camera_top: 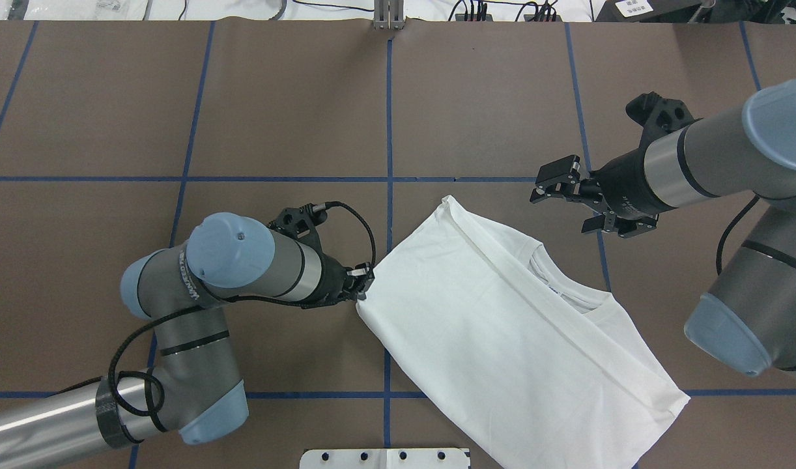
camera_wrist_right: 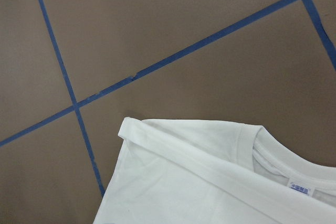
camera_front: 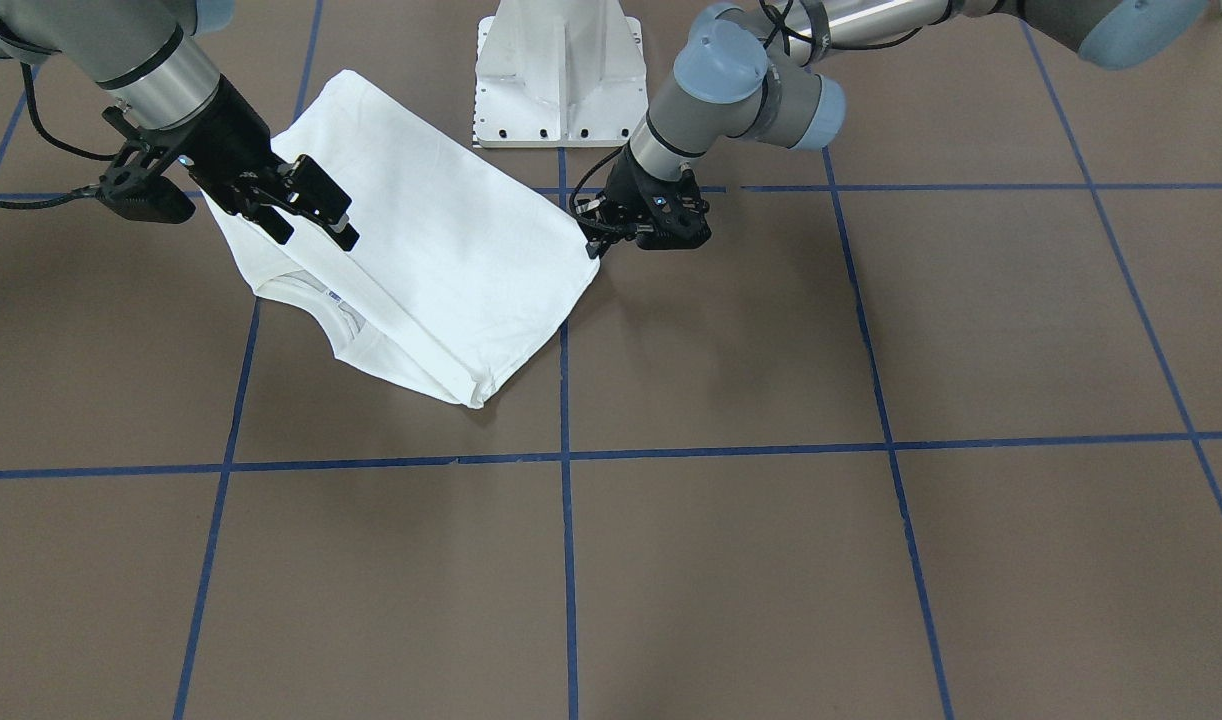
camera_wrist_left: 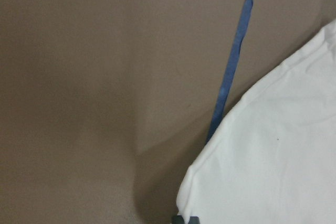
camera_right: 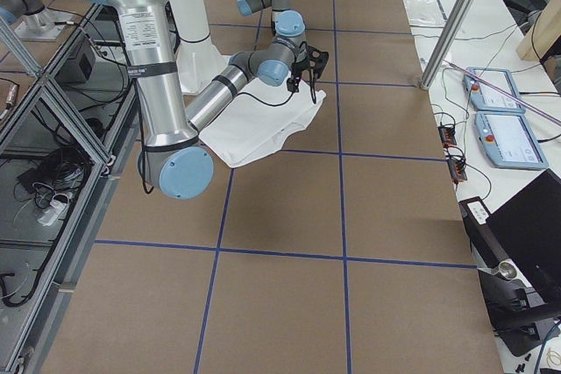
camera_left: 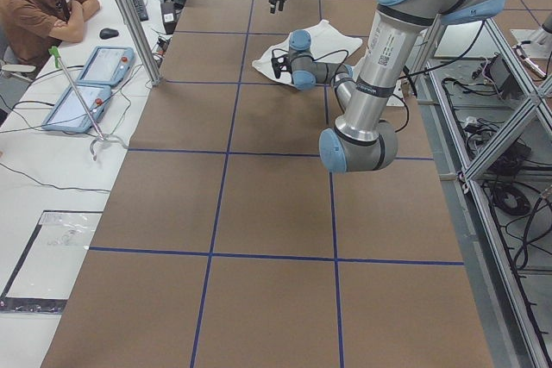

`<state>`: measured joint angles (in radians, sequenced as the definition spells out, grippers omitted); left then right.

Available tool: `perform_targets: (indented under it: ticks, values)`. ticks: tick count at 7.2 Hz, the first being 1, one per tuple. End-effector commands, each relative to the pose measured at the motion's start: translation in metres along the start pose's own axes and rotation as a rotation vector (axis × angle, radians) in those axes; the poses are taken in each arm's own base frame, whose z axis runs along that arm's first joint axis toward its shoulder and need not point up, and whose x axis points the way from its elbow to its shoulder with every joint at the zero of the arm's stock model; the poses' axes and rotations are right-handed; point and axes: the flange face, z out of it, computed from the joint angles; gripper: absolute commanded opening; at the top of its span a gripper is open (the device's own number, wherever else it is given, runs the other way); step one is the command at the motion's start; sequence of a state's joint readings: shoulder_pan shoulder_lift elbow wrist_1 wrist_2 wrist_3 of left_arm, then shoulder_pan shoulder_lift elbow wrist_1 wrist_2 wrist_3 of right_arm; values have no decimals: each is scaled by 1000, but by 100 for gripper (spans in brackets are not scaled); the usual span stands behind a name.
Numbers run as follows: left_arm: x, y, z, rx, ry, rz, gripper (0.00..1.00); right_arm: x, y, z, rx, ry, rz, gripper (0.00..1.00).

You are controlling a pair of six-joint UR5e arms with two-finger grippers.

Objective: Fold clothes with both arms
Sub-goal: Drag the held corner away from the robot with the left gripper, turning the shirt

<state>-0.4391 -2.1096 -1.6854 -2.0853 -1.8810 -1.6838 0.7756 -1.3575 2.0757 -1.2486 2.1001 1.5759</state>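
Note:
The white shirt [camera_front: 441, 260] [camera_top: 502, 326] lies folded on the brown table, its ribbed collar [camera_top: 567, 293] and neck label [camera_wrist_right: 299, 187] facing up. My left gripper [camera_top: 364, 281] [camera_front: 593, 240] sits low at the shirt's left corner and is shut on its edge; the left wrist view shows that edge [camera_wrist_left: 273, 171] just off the table. My right gripper [camera_top: 561, 198] [camera_front: 321, 210] hovers open with nothing between its fingers. In the overhead view it is just beyond the collar side. The right wrist view shows the folded corner [camera_wrist_right: 128, 129] below it.
The white pedestal base [camera_front: 559, 80] [camera_top: 385, 458] stands by the shirt's near edge. Blue tape lines [camera_top: 389, 130] grid the table. A seated person [camera_left: 34, 6] and two tablets [camera_left: 86, 84] are at a side desk.

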Motion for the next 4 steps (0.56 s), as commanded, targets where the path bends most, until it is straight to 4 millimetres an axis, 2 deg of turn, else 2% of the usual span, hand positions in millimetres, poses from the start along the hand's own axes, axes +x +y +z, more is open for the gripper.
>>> perform_targets:
  ticks: [1,2,4]
  values:
    - [-8,-68,-27,103,-16,-51,0,-3,-8,-5,13,-10,-4,100]
    - [-13,-90,-31,139,-32,-66,0,0,-12,3,14,5,-3,100]
    - [-29,-151,-35,215,-77,-82,0,-2,-16,7,40,9,-3,100]
